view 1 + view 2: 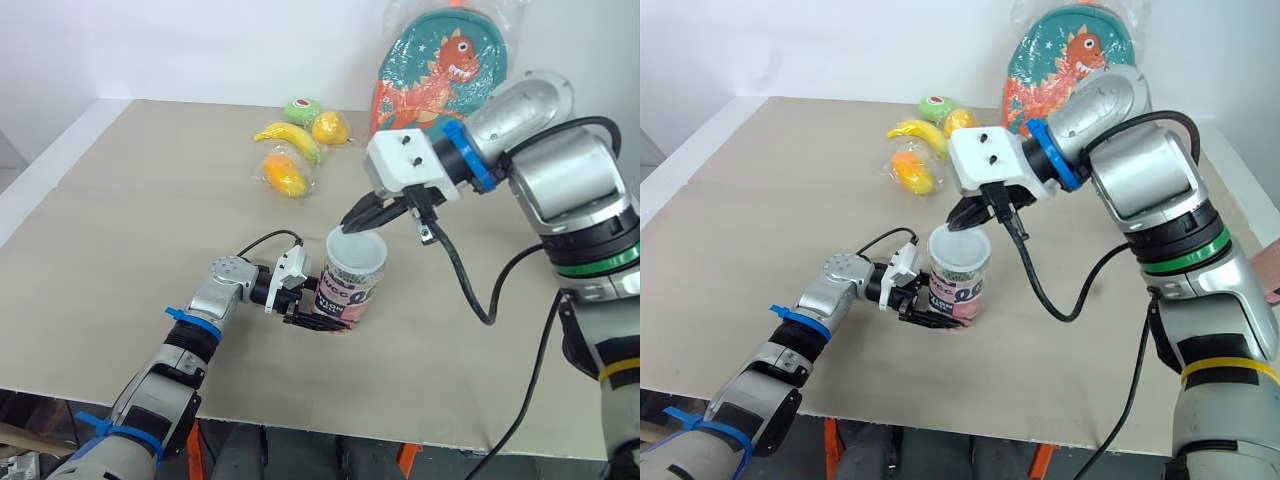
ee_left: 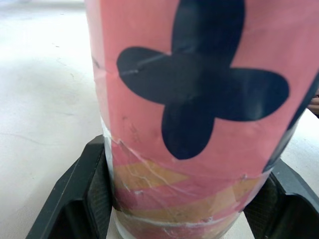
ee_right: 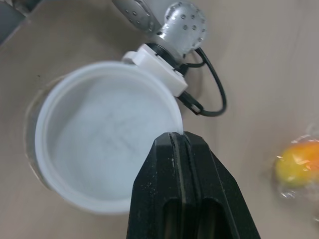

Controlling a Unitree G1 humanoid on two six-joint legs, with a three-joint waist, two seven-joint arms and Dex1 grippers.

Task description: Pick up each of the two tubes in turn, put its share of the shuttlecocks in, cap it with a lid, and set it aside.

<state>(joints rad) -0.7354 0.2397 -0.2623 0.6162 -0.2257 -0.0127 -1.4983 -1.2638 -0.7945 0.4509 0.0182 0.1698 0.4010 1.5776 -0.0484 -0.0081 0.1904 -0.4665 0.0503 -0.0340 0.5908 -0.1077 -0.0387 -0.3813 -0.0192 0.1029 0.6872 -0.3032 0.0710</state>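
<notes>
The tube [image 1: 352, 292] stands upright at mid-frame on the table [image 1: 120, 250], clamped near its base between the left gripper's [image 1: 322, 320] 2 fingers. The right gripper [image 3: 180, 142], pressed narrow, pinches the white lid's [image 3: 99, 144] rim at the tube's mouth.

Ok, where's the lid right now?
In the head views, the lid sits over the mouth of the tube, front centre, its rim pinched by the right gripper.
</notes>
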